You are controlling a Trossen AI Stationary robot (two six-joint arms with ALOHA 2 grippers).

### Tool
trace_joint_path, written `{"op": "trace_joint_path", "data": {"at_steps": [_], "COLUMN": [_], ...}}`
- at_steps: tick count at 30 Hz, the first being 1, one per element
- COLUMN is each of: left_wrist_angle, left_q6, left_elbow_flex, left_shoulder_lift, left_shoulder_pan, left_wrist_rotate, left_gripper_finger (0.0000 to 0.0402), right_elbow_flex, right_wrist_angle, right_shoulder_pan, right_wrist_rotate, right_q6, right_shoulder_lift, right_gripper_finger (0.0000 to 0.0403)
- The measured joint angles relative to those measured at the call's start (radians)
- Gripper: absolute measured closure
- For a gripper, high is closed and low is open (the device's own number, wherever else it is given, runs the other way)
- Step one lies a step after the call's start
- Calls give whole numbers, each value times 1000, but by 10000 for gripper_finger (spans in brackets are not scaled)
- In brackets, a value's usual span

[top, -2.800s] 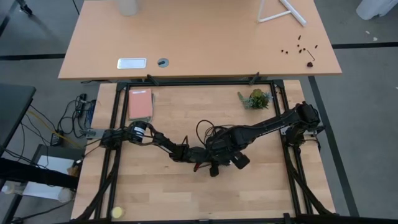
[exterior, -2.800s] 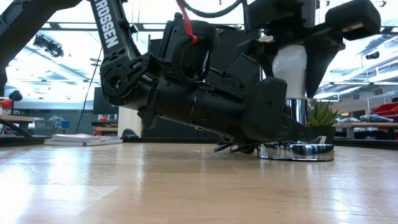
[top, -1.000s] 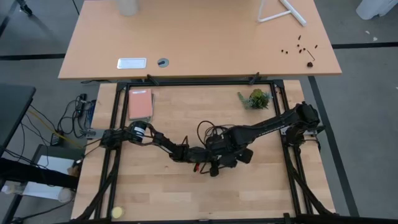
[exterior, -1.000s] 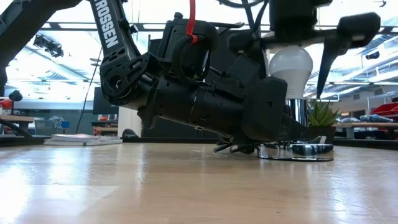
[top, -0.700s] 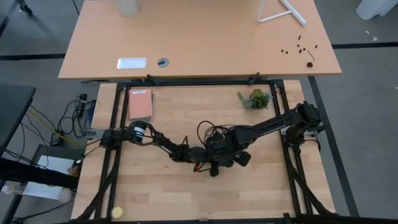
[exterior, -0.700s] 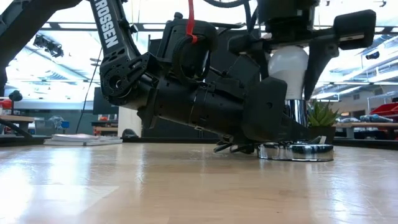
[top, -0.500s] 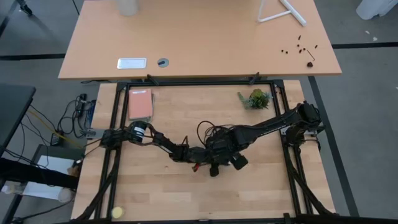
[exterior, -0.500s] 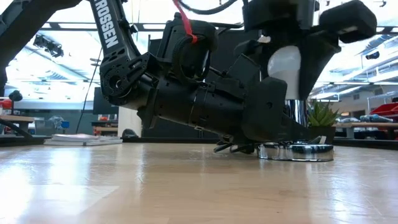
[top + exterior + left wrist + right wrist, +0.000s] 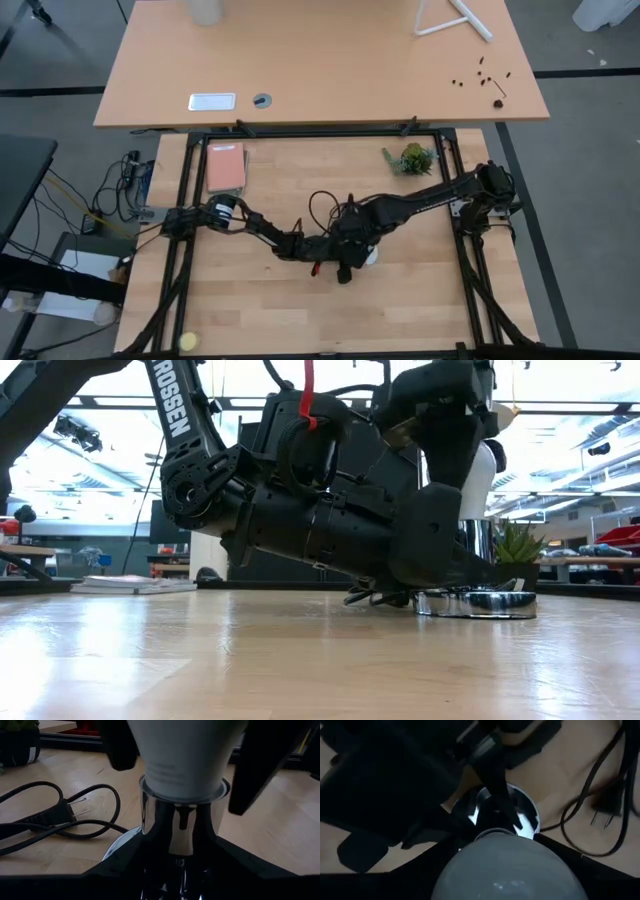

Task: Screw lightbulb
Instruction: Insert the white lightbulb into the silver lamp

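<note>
Beyond my wooden surface stands a tan desk on grey floor — bright ceiling lights overhead.

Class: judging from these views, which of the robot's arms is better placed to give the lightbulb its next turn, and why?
Probably the right. The right gripper straddles the lightbulb from above, while the left gripper is lower, clamped on the silvery socket, steadying it.

Matt white lightbulb — mirror-polished metal socket.
</note>
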Motion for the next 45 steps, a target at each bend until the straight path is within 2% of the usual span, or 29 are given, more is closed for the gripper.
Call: {"op": "trace_joint_path", "data": {"at_steps": [2,5,12,20,25,29,36,41,45], "left_wrist_angle": [1,1,-3,-6,-8,-8,-7,-5,-4], "left_q6": [0,5,6,5,6,6,4,5,6], "left_elbow_flex": [0,0,0,1,1,1,0,0,-1], "left_shoulder_lift": [0,0,0,0,0,0,0,0,0], "left_shoulder_pan": [0,0,0,0,0,0,0,3,2], "left_wrist_rotate": [0,-2,-2,-2,-4,-3,-3,-7,-4], "left_gripper_finger": [206,206,206,206,206,206,206,206,206], "right_elbow_flex": [13,54,122,124,117,86,70,70,69], "right_wrist_angle": [-12,-9,-17,-104,-145,-129,-3,59,121], "right_shoulder_pan": [-12,-27,-35,-1,20,25,9,23,23], "right_wrist_rotate": [-33,-65,-90,-51,-42,14,29,151,156], "right_q6": [-20,-179,-759,-1322,-1550,-1537,-1200,-997,-818], "right_shoulder_lift": [0,8,5,5,5,5,4,3,3], "right_gripper_finger": [146,118,52,51,57,57,57,57,57]}}
